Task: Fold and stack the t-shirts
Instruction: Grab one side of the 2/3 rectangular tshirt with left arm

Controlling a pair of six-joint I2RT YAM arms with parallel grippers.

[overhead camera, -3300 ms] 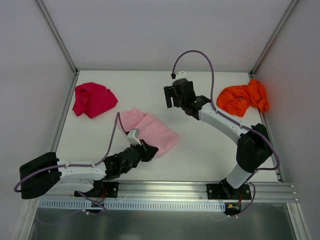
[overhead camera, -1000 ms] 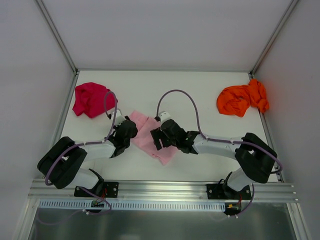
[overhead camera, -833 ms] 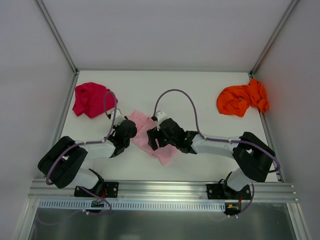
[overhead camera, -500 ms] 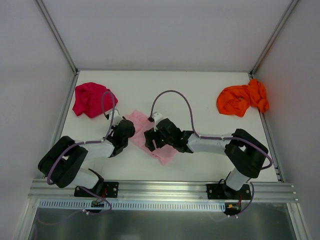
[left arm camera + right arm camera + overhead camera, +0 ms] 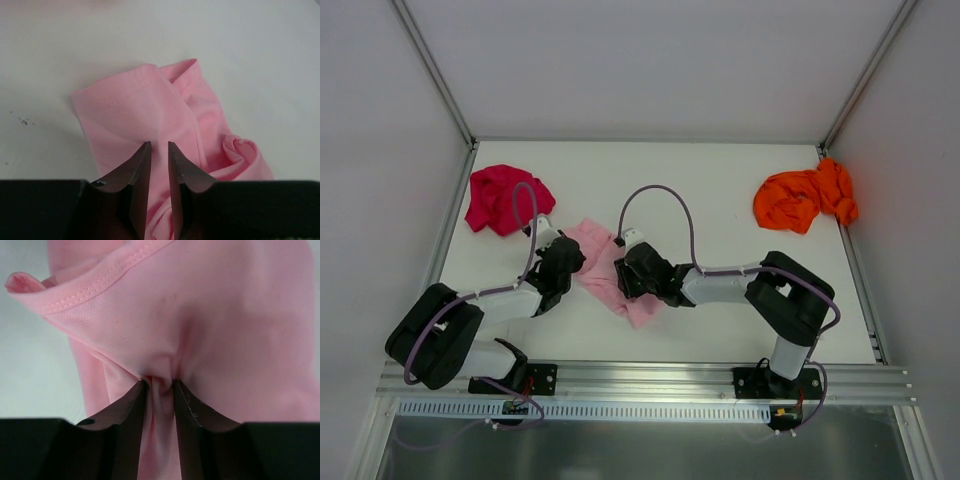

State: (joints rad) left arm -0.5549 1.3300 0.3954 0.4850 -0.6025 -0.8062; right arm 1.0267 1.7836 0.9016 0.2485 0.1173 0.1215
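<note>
Only the right jaws are on the pink shirt (image 5: pixel 592 243), which lies left of bench centre toward the near edge, its long axis running far-left to near-right. Left jaws: narrow, above the cloth at the far-left end. Right jaws: closed on a bunched fold mid-shirt, just beside. Shirt is crumpled, stitched hem showing, not yet flat. Magenta shirt (image 5: pixel 503 198) is heaped at the far-left corner, orange shirt (image 5: pixel 805 198) at the far-right.

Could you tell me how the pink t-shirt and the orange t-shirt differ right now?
The pink t-shirt lies crumpled mid-table; the orange t-shirt is bunched in the far right corner. Only the right gripper pinches the pink t-shirt; nothing touches the orange t-shirt. Neither is stacked.
</note>
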